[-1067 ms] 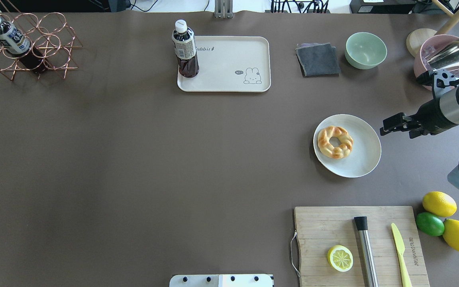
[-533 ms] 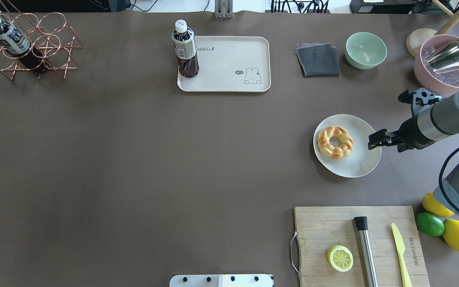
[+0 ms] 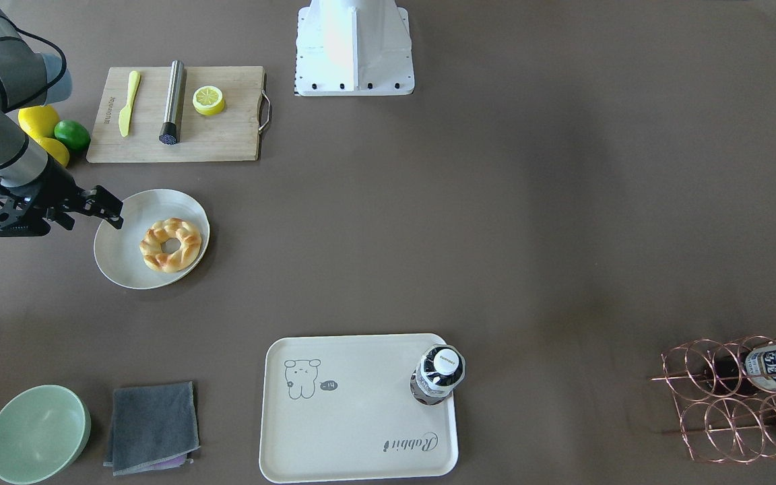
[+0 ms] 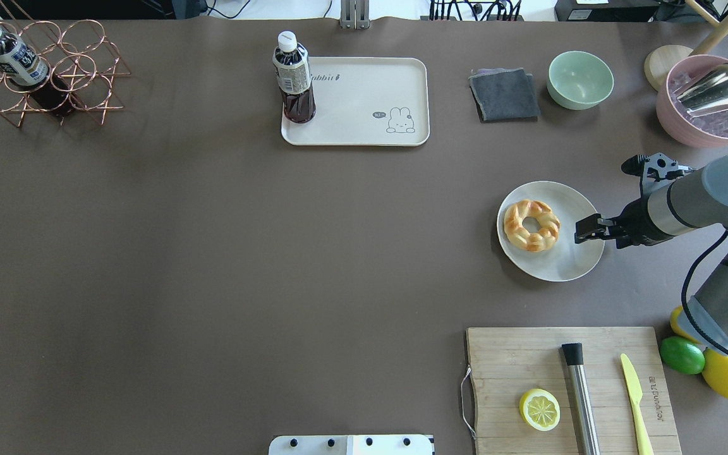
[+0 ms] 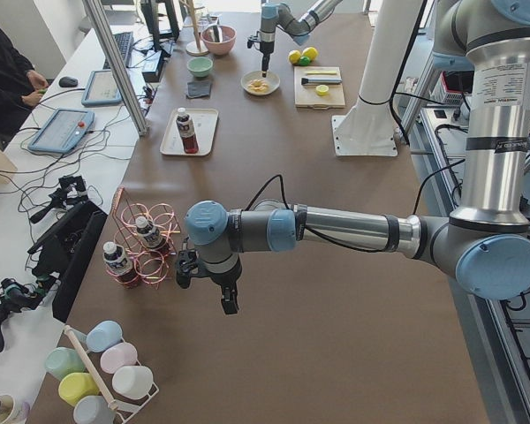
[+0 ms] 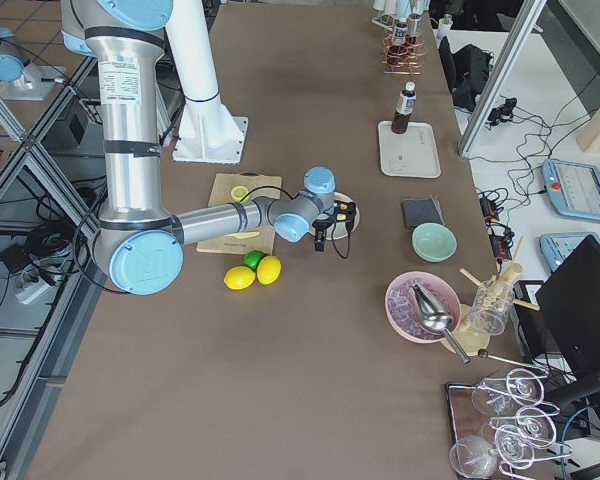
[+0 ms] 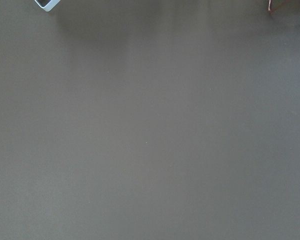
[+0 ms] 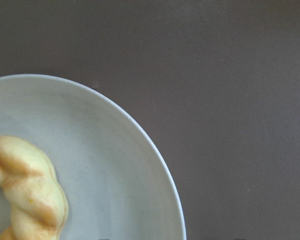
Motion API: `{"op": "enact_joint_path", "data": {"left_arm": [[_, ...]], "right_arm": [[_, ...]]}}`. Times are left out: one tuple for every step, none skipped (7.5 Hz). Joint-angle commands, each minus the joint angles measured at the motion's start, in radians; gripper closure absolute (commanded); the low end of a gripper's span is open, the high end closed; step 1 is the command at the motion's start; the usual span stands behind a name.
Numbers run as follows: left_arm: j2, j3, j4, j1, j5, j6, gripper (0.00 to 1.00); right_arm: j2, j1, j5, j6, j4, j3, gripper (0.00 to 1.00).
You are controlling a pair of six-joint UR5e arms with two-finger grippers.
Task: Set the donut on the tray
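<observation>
1. The round off-white plate holds the donut, which lies flat on the side of the plate away from the right arm.
2. The cream tray is well apart from the plate, toward the table's far edge in the overhead view. A dark drink bottle stands upright in one of its corners, next to the "Rabbit" script. The cartoon animal drawing is at the opposite end.
3. The pink bowl holds clear ice-like cubes and a metal scoop. Beside it are a pale green bowl and a folded grey cloth.
4. The copper wire rack carries two more bottles lying in its rings.
5. The cutting board bears a lemon half, a metal cylinder and a yellow knife.
6. The donut is a golden-yellow braided ring with browned patches and an open centre hole.
7. The right gripper hangs over the plate's rim, just beside the donut and not touching it. It holds nothing, and its dark fingers blur together, so I cannot tell how far apart they are.
8. The left gripper points down over bare table near the rack. It shows only in the side view, so I cannot tell its opening.
</observation>
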Motion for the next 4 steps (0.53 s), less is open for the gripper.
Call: {"op": "enact_joint_path", "data": {"left_arm": [[0.005, 0.000, 0.000, 0.000, 0.000, 0.001, 0.02], [0.005, -0.001, 0.000, 0.000, 0.000, 0.001, 0.02], [0.006, -0.001, 0.000, -0.002, 0.000, 0.001, 0.02], [0.006, -0.001, -0.002, -0.002, 0.000, 0.001, 0.02]], "right_arm": [[-0.001, -0.002, -0.010, 0.022, 0.009, 0.002, 1.00], [0.001, 0.000, -0.010, 0.050, 0.007, 0.022, 1.00], [-0.002, 0.001, -0.008, 0.068, 0.009, 0.051, 1.00], [-0.011, 0.003, -0.008, 0.073, 0.009, 0.079, 1.00]]}}
